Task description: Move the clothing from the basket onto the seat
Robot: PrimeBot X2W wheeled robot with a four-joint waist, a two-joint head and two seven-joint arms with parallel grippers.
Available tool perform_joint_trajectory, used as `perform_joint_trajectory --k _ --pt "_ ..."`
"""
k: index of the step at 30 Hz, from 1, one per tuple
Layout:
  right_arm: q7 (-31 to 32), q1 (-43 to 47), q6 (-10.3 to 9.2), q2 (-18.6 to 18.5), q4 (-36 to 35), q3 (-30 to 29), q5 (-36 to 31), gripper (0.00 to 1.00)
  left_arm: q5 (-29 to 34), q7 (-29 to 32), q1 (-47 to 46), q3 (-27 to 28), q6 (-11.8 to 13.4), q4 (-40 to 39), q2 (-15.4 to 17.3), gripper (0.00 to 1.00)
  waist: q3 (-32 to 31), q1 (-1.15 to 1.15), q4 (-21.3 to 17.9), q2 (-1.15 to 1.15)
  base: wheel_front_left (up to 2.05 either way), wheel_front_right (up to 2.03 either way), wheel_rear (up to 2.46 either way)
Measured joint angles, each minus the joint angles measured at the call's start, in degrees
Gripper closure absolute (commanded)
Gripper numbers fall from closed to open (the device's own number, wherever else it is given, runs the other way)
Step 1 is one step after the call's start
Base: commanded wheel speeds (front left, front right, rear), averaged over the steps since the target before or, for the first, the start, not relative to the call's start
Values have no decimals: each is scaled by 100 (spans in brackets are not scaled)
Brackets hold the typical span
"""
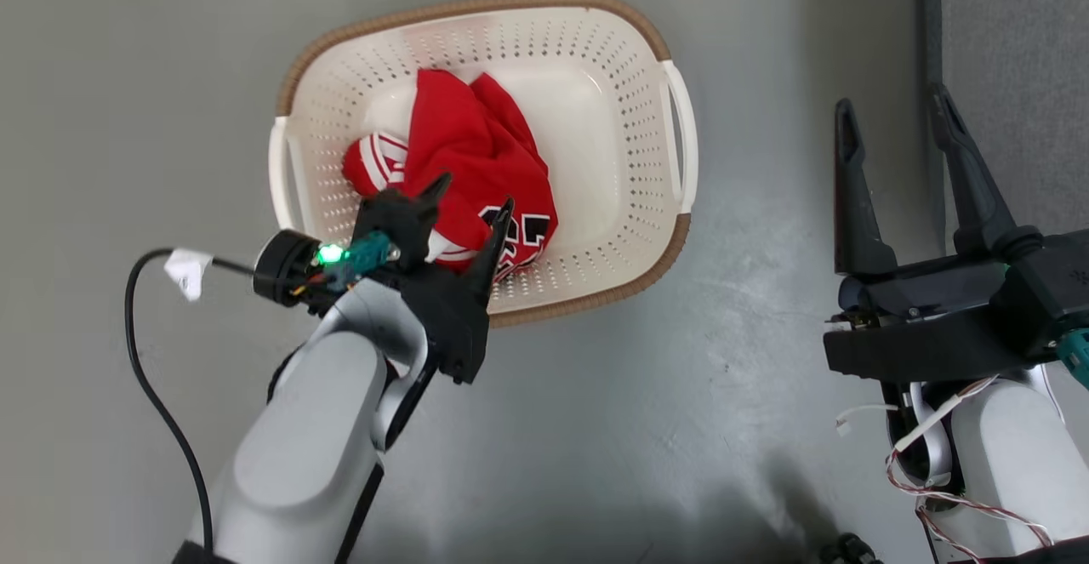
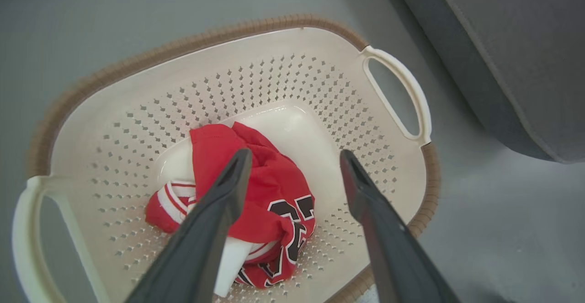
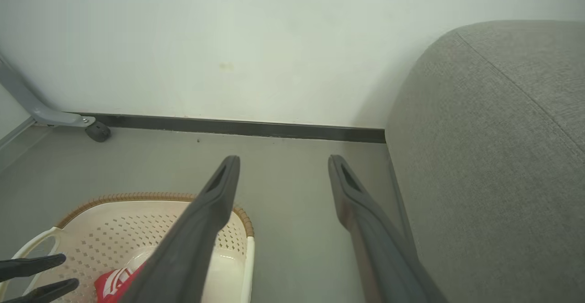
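The red clothing [image 1: 476,156] lies bunched in the cream basket [image 1: 630,113] on the grey floor, black numerals showing at its near end. My left gripper [image 1: 473,196] hangs open over the near side of the basket, its fingers spread above the clothing [image 2: 274,188] without touching it. In the left wrist view the basket [image 2: 137,111] lies below the fingers. My right gripper [image 1: 893,117] stands open and empty off to the right, next to the grey seat [image 1: 1012,62]. In the right wrist view the seat [image 3: 493,156] is at the right and the basket [image 3: 91,234] at the lower left.
A white wall with a dark skirting strip [image 3: 228,127] runs behind the basket. A grey frame leg on a castor [image 3: 98,131] stands at the far left. A black cable [image 1: 162,394] trails from my left wrist. Open floor lies between basket and seat.
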Motion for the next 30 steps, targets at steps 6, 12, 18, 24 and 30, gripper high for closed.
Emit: perform_joint_trajectory --k 6,12,18,24,30 --pt "-14 -5 -9 21 -43 129 -20 0 43 576 -529 -24 -2 614 -10 0 355 0 -145 0 0 0 0" --pt "-87 -24 -57 35 -48 205 -23 0 13 906 -834 59 0 1021 -30 0 576 0 -269 -1 0 0 0" --pt "-134 -188 -59 49 -136 291 -58 0 33 1076 -1101 54 0 1300 -26 0 744 0 -356 -1 0 0 0" --pt "-209 -210 -103 63 -191 380 -58 0 93 1151 -1416 20 -1 1502 71 0 890 -1 -432 -1 0 0 0" --pt "-224 -199 -110 70 -237 433 -58 0 209 1199 -1614 -13 -5 1646 102 0 1036 -1 -487 -1 0 0 0"
